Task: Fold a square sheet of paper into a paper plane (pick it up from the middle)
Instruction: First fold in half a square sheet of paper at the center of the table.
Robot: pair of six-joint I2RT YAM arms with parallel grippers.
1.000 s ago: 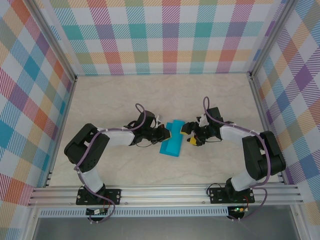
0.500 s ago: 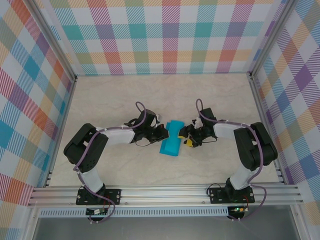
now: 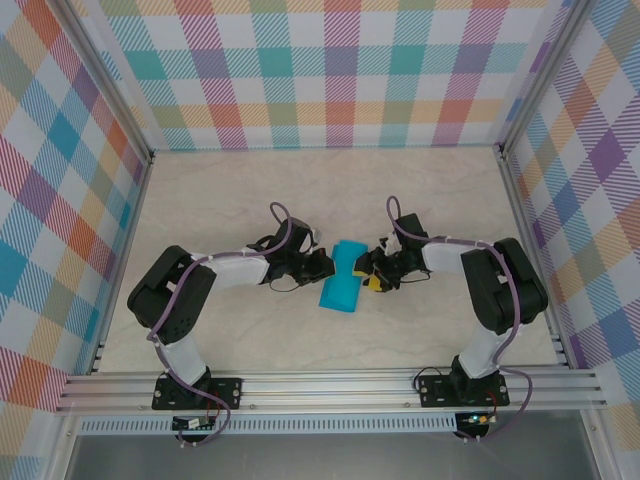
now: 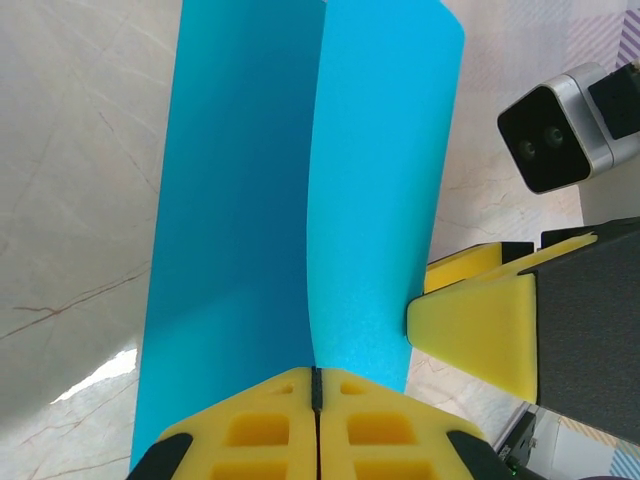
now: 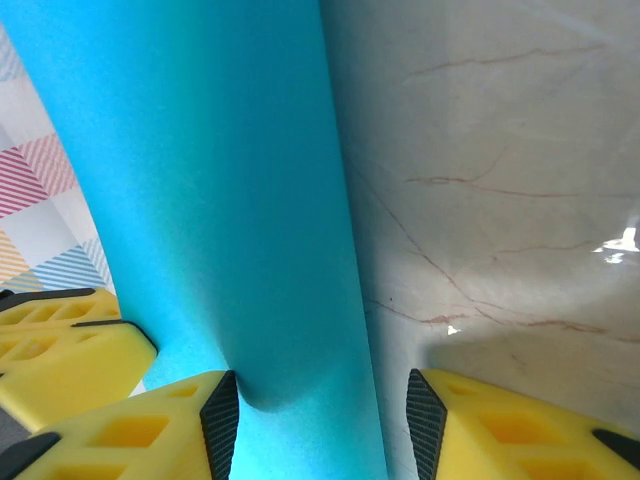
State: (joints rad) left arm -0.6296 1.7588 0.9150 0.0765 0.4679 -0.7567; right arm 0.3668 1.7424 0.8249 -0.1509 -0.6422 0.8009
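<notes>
Top view: square sheet of paper (image 3: pixel 341 277) lies on the table (image 3: pixel 250 200), about mid-table, between the two grippers. It's folded to a narrow rectangle, long axis running roughly 1 to 7 o'clock. Left gripper (image 3: pixel 324 266) is at the paper's 9 o'clock edge, right gripper (image 3: pixel 371 274) at its 3 o'clock edge. Both arms are low and reach inward toward each other.

Left wrist cam: left fingers (image 4: pixel 262 425) are closed flush, yellow pads meeting with only a thin seam between them. They pinch the near end of the paper right on its crease. Paper runs away toward 12 o'clock in two panels either side of that crease: the 9 o'clock panel is shaded darker, the 3 o'clock one lighter. One yellow finger (image 4: pixel 470 325) of the right gripper touches the paper's 3 o'clock edge, near the pinch. Right wrist camera (image 4: pixel 556 124) sits at 2 o'clock.

Right wrist cam: right fingers (image 5: pixel 150 430) are spread wide, nothing clamped. Paper comes in from 11 o'clock and runs down into the gap, lying against the 7 o'clock finger. The 5 o'clock finger stands apart from it, over bare marble-look table. Left gripper's yellow pads show at 8 o'clock, just beside the paper.

Plaid walls (image 3: pixel 330 70) enclose three sides of the table.
</notes>
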